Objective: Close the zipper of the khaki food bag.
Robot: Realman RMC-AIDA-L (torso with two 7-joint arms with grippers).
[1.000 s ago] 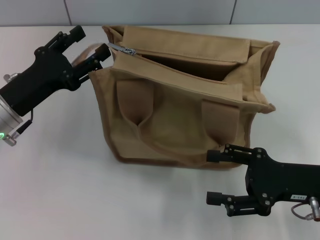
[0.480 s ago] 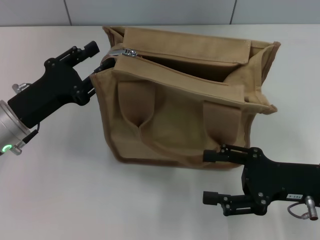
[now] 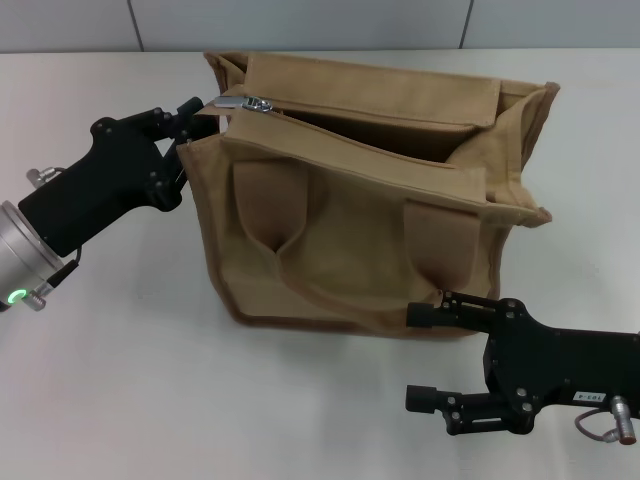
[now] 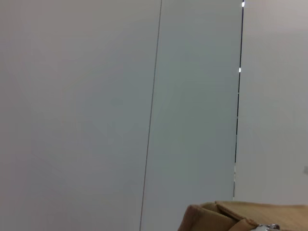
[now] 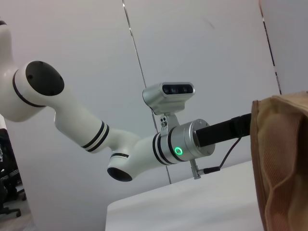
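The khaki food bag (image 3: 360,220) stands upright in the middle of the table, its top gaping open. The zipper (image 3: 380,125) runs along the top. Its silver slider (image 3: 260,103) sits at the bag's left end, and the pull tab (image 3: 229,100) points left. My left gripper (image 3: 192,118) is right at the bag's top left corner, beside the pull tab. My right gripper (image 3: 427,354) is open and empty, low on the table in front of the bag's lower right corner. The left wrist view shows only a corner of the bag (image 4: 226,219). The right wrist view shows the bag's side (image 5: 284,163).
The bag's two fabric handles (image 3: 270,200) hang down over its front. A white table (image 3: 120,380) surrounds the bag and a grey panelled wall (image 3: 300,22) stands behind it. The right wrist view shows my left arm (image 5: 144,144) reaching toward the bag.
My left gripper has moved in and down to the bag's top left corner. The pull tab still points left. My right gripper has stayed in place.
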